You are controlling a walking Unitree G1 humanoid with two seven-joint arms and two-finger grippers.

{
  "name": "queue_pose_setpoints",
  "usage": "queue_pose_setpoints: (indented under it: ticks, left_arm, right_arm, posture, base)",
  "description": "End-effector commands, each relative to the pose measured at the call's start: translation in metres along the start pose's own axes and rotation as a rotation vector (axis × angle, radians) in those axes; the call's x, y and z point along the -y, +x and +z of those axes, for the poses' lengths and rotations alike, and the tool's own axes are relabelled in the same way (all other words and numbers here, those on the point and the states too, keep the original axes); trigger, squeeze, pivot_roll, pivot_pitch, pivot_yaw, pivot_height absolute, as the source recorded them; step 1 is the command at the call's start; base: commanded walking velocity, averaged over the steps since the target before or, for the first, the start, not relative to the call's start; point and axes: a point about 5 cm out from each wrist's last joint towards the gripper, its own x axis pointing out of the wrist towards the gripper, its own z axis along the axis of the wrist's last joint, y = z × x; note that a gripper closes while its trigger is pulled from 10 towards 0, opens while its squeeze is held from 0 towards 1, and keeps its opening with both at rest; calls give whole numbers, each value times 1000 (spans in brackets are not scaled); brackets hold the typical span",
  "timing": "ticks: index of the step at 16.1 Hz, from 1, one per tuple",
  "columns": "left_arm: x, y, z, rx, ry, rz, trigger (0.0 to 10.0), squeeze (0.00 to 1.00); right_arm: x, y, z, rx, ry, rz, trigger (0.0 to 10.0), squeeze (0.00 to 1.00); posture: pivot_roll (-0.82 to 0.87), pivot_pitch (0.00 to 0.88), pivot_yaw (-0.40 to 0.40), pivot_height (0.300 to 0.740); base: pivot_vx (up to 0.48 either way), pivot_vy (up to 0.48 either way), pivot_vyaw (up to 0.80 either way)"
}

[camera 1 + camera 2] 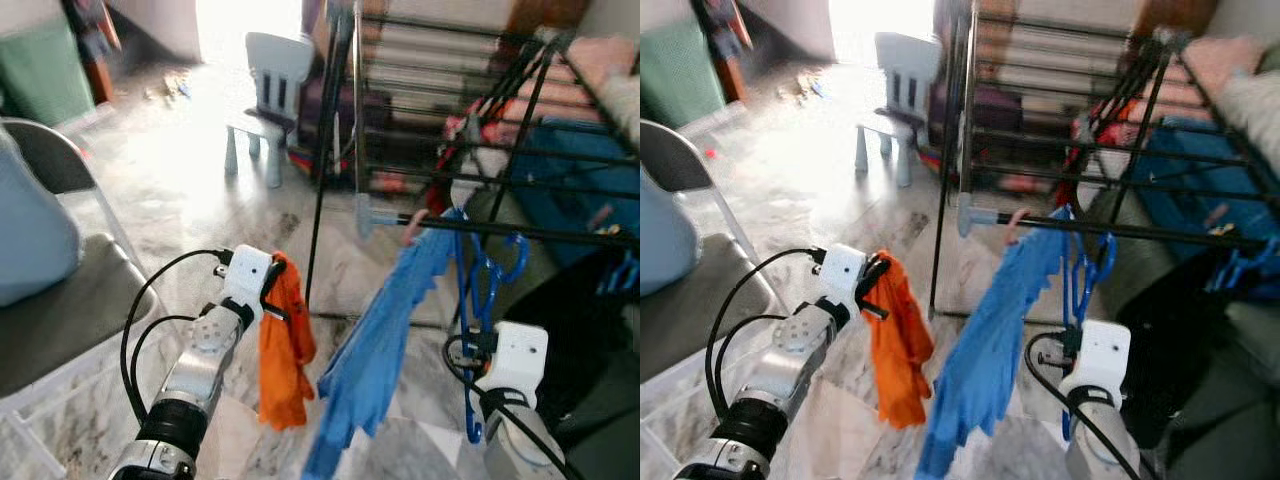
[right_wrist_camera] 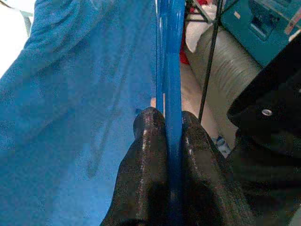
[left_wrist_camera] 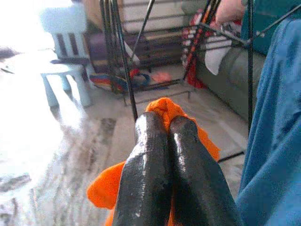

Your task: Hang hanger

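Hanger: blue, held close to the drying rack's front rail, right in front of you.
Blue garment: draping down from that rail beside it.
Right gripper: you are pinching the hanger's bar, fingers closed on it.
Left gripper: you are clamping an orange cloth, fingers pressed together.

A home's living space: marble floor, child's chair, drying rack, sofa.
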Motion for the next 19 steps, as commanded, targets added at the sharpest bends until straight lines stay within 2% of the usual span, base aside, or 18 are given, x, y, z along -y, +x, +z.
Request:
queue_pose_setpoints:
  ticks: [1, 19]
  left_arm:
    - [7, 4, 7, 26, 13, -22, 10000, 0]
    - [10, 6, 9, 29, 24, -43, 10000, 0]
  right_arm:
    - [6, 0, -2, -8, -11, -25, 10000, 0]
    - [4, 2, -5, -27, -7, -32, 10000, 0]
  posture:
    - [12, 0, -96, 740]
    - [11, 0, -101, 740]
  base:
    - [-311, 0, 0]
    - [-314, 0, 0]
